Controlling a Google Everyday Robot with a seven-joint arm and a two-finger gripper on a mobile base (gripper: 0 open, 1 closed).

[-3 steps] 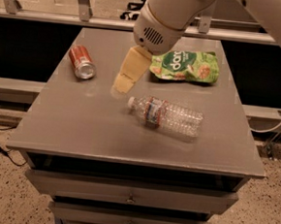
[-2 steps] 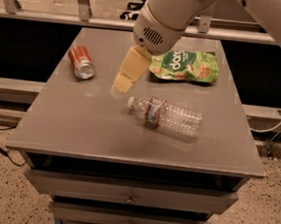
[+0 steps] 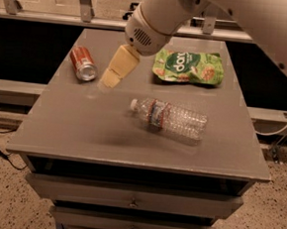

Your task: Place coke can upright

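The coke can (image 3: 83, 63) lies on its side at the back left of the grey table (image 3: 82, 131), its silver top facing the front. My gripper (image 3: 111, 77) hangs on the white arm (image 3: 156, 18) just right of the can, a little above the table top and apart from the can. It holds nothing that I can see.
A clear plastic water bottle (image 3: 169, 119) lies on its side in the middle of the table. A green snack bag (image 3: 189, 67) lies at the back right. Drawers sit under the table front. A rail runs behind the table.
My gripper has moved a little to the left, closer to the can. The can, the bottle and the bag have not moved.
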